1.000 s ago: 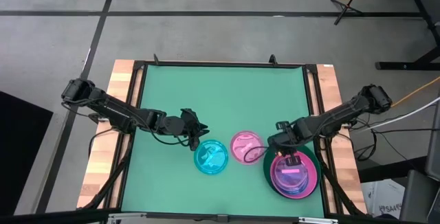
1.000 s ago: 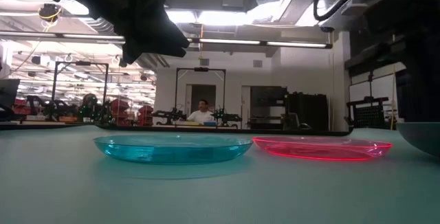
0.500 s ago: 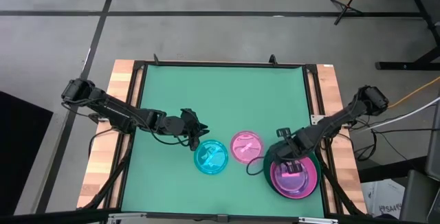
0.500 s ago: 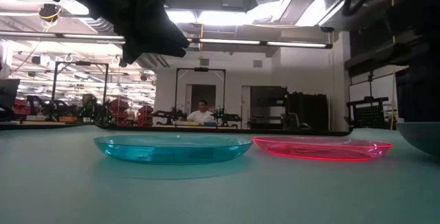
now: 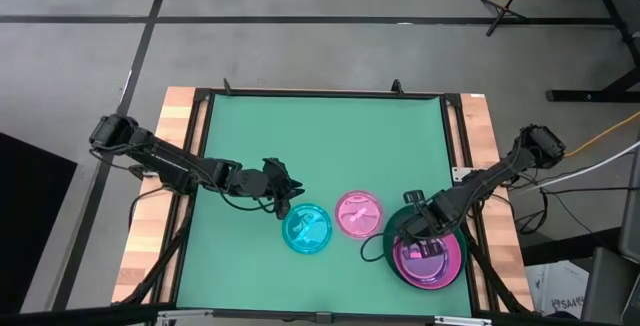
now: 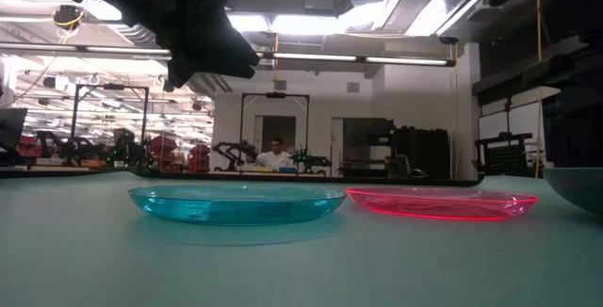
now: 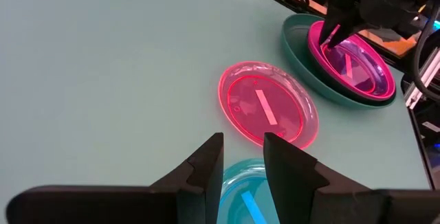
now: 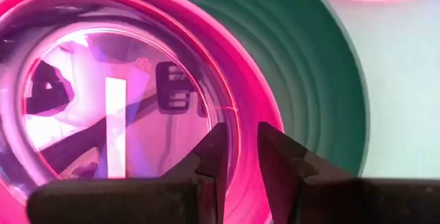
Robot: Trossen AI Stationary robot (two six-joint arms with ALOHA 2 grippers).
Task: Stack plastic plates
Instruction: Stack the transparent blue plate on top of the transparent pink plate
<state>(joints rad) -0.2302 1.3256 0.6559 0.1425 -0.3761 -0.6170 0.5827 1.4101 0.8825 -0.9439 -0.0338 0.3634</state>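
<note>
A stack stands near the table's right near corner: a large dark green plate (image 5: 390,238) holds a hot pink plate (image 8: 256,107), with translucent pink plates (image 8: 124,107) inside it. My right gripper (image 5: 416,234) is over the stack's far-left rim, slightly open. A translucent pink plate (image 5: 357,213) and a cyan plate (image 5: 307,229) lie flat on the mat, side by side. My left gripper (image 5: 284,204) hovers above the cyan plate's far-left edge, slightly open and holding nothing. I cannot make out a dark grey plate. My right gripper (image 8: 242,148) straddles the rim of the top translucent pink plate (image 8: 232,117) on the stack's far-left side, one finger inside the rim and one outside. The fingers come from above, pointing almost straight down. The plate lies in the hot pink plate.
A dark cable (image 5: 372,251) loops beside the green plate. The green mat (image 5: 320,146) is bare across its far half. Wooden strips and black rails run along the left and right sides. A person (image 6: 276,154) sits far off in the room behind.
My right gripper has moved toward the table's near edge and down, from beside the green plate's far rim to over the stack. My left arm and the two loose plates have stayed put.
</note>
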